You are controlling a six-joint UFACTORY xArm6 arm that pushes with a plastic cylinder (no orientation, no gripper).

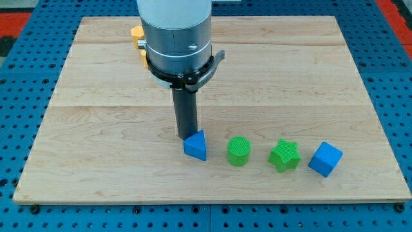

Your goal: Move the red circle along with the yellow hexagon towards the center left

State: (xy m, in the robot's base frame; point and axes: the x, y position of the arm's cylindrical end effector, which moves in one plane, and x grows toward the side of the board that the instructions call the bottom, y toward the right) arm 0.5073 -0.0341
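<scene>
Lying nearest the view's bottom, four small plastic blocks form a rough row on the pale wooden desk [96, 167], whose planks run side to side. I place everything from the blue triangle block [196, 145], the row's left end. Just to its right sits a green cylinder [239, 151] with a ribbed top, then a green star [284, 155], then a blue cube [325, 159] turned with a corner toward the viewer. The four are near one another without touching.

My tip [187, 136] rests on the desk right at the triangle's upper left edge, touching it or nearly so. From there the dark rod [186, 109] rises upright, barely tilted, into a black clamp ring and a wide grey-and-white cylinder [177, 32] that reaches the view's top. This arm carries no claw, so no open or closed state applies.

Farther back, well above the triangle and up to its left, two bits of yellow-orange block [136, 32] peek out from behind the cylinder's left side. Shape and facing cannot be told, being mostly hidden. No red circle shows; it may be hidden too.

A blue perforated surface [26, 77] surrounds the desk.
</scene>
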